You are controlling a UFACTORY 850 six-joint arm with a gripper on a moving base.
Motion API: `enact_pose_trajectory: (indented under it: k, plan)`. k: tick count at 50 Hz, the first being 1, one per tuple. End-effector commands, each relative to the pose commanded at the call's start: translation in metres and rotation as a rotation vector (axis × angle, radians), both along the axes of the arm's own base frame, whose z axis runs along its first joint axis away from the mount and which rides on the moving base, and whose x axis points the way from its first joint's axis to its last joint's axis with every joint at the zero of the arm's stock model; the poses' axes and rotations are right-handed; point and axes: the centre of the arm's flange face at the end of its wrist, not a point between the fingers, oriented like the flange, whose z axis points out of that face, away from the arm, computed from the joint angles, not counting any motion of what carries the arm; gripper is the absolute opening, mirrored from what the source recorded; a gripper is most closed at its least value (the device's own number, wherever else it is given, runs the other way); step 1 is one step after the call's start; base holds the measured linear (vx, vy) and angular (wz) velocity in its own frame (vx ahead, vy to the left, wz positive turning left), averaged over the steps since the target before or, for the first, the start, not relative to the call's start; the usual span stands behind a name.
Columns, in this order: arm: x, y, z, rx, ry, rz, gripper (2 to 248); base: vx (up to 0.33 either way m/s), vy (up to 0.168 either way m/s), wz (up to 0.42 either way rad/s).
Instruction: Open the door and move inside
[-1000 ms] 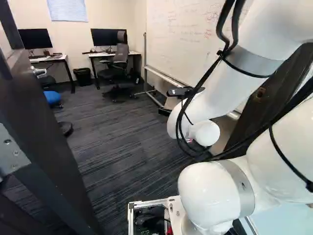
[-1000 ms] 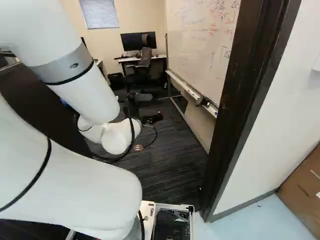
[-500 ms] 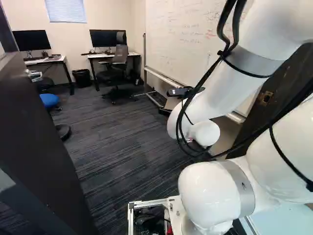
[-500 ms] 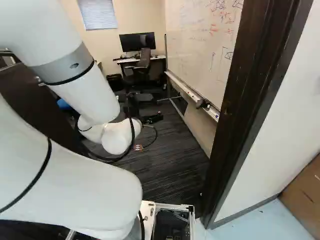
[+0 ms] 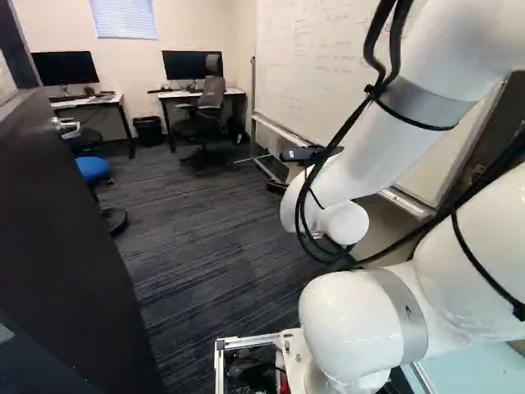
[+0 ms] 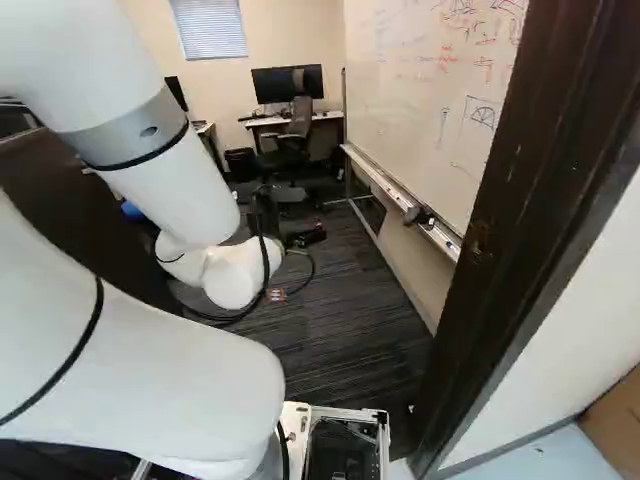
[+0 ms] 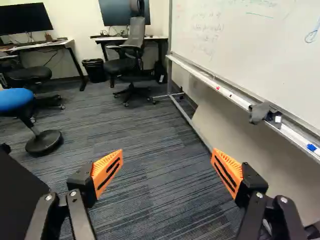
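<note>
The door [image 5: 74, 238] stood open at the near left, its dark face running into the room, with the frame [image 6: 520, 210] at the near right. It looked a stiff, fairly heavy slab, likely to swing smoothly on its hinges but to carry on once pushed; the metal handle [image 5: 66, 126] towards its far edge seemed the place to take hold (though, with the way in so wide, a light push on the face would probably have done). The arm [image 5: 361, 156] was bent, its forearm sloping down and forward over the carpet [image 5: 209, 238], right of the door. The gripper [image 7: 167, 151] pointed ahead into the room, jaws spread wide, with nothing between them
</note>
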Motion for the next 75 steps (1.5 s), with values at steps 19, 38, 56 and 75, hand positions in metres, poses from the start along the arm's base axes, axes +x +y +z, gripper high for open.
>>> enact_pose_trajectory:
  k: [19,38,56,75]
  plan:
    - [0.0000,0.0000,0.0000,0.000,0.000,0.000,247,0.105,0.048,0.178]
    - [0.0000,0.0000,0.0000,0.000,0.000,0.000,247,0.103,0.047,0.191]
    - [0.0000,0.0000,0.0000,0.000,0.000,0.000,247,0.128,0.021,0.121]
    - [0.0000,0.0000,0.0000,0.000,0.000,0.000,247,0.125,0.004,0.005]
